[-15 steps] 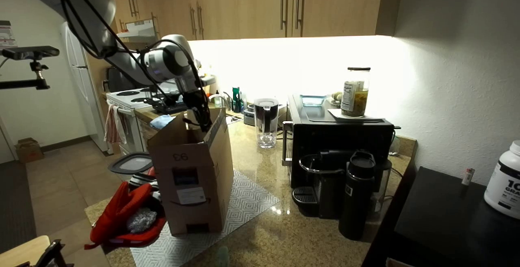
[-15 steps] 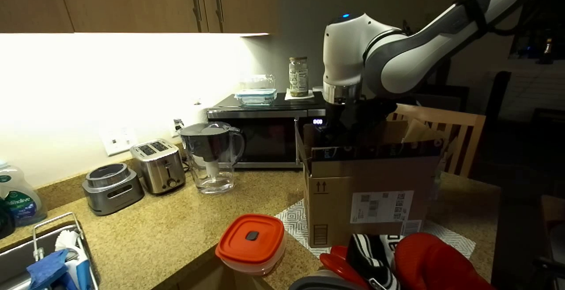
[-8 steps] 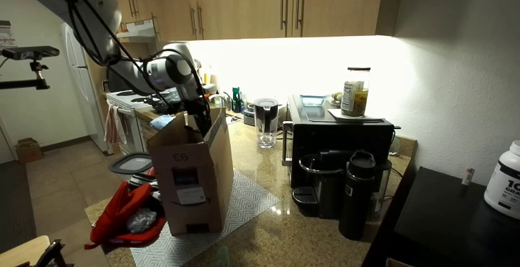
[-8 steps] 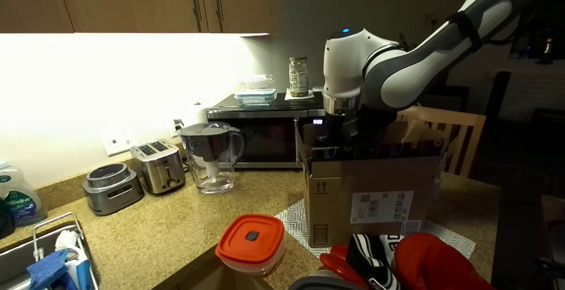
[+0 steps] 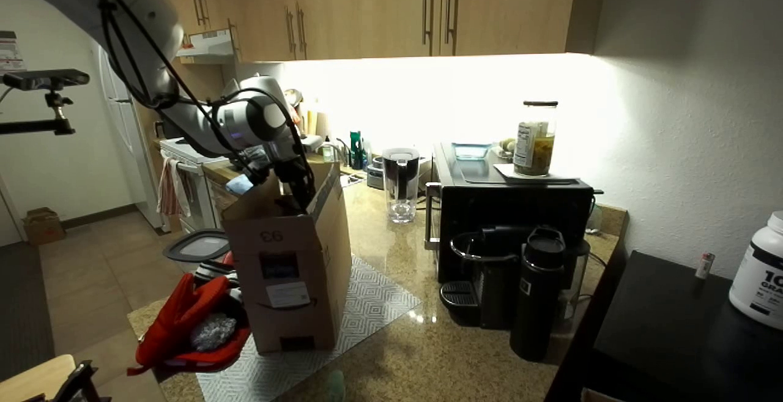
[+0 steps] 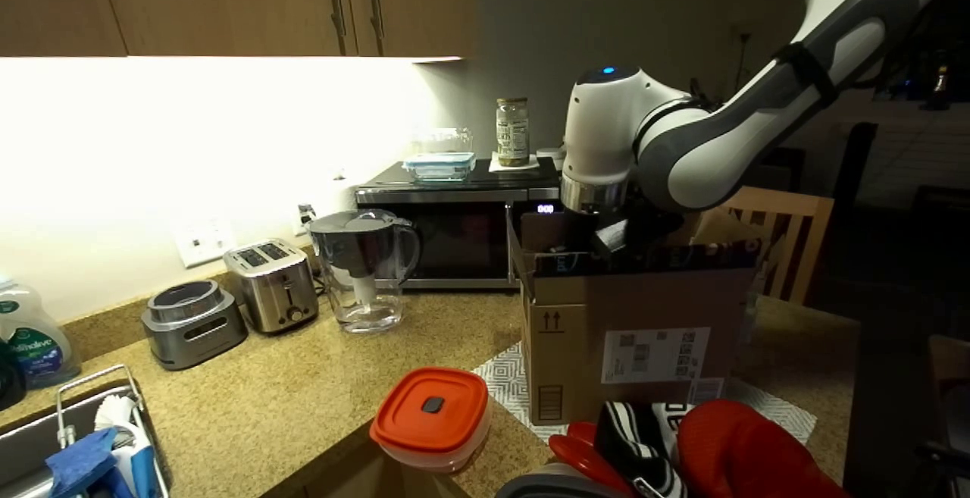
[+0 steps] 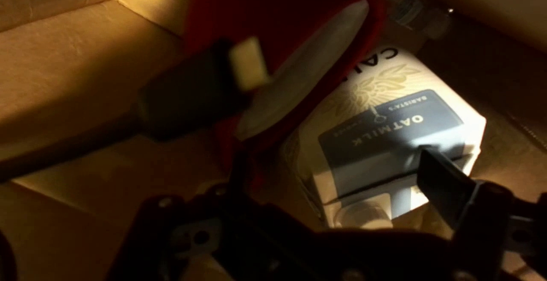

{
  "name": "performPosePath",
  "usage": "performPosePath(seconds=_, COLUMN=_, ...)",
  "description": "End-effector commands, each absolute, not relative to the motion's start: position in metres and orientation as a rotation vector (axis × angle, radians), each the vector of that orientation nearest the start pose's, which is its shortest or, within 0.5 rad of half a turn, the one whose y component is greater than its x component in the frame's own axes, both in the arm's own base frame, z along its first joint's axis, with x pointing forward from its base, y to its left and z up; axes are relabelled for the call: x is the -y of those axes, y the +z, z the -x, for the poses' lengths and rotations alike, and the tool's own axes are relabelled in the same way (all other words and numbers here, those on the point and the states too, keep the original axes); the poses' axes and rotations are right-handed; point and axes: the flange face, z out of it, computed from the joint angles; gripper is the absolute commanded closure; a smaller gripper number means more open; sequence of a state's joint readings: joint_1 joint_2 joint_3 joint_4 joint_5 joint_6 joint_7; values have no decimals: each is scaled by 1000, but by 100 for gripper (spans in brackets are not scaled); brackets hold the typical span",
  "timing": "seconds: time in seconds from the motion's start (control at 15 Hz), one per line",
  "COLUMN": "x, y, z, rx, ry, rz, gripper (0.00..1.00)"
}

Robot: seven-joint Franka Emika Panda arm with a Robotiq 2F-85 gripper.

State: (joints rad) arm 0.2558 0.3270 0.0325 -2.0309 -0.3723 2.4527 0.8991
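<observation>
Table (image 6: pixel 288 377): speckled, across the lower left of an exterior view, with a microwave (image 6: pixel 455 244) at mid-frame.
Box (image 6: pixel 644 305): upright on a patterned mat (image 5: pixel 382 304), top open; should the arm (image 6: pixel 705 172) lean on a wall, the cardboard could buckle or slide, mat and all.
Jaws: inside the box, spread wide, clamped on nothing; they come in from the bottom edge of the wrist view.
Carton (image 7: pixel 384 140): oatmilk, inside the box, right of centre in the wrist view, cap (image 7: pixel 363 214) toward the jaws; the jaw at frame right overlaps its face, touching or just above, I cannot tell which. Pressing down there could dent it, and an off-centre squeeze could twist it or tip it over.
Red item (image 7: pixel 273 24): soft-looking, pale-edged, upper middle of the wrist view, overlapping the carton in the frame; its loose edge could be pinched along with the carton and leave a weak, slipping hold.
Plug (image 7: pixel 192 93): blurred cable end, close up, left of centre; it could snag on the box if the arm shifts, or hide part of the gap.
Shadow: the jaw at frame left sits in near-black, so its spacing from the red item could be misjudged.
Mitt (image 5: pixel 171 322): red, beside the box, lower left of an exterior view; a shoved box could nudge it toward the table's edge.
</observation>
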Motion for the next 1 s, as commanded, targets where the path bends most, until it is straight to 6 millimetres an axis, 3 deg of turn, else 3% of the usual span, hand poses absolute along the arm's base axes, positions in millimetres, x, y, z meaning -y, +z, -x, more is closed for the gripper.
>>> performPosePath(seconds=0.0, x=-168, y=290, z=-575, rx=-513, ry=-404, rz=3206, gripper=0)
performPosePath(seconds=0.47, x=-172, y=286, z=-572, rx=-463, ry=-488, rz=3173, gripper=0)
performPosePath(seconds=0.53, x=-174, y=286, z=-572, rx=-456, ry=-489, rz=3170, gripper=25)
performPosePath(seconds=0.6, x=-175, y=287, z=-572, rx=-453, ry=-492, rz=3168, gripper=26)
performPosePath(seconds=0.93, x=-182, y=291, z=-573, rx=-443, ry=-496, rz=3159, gripper=59)
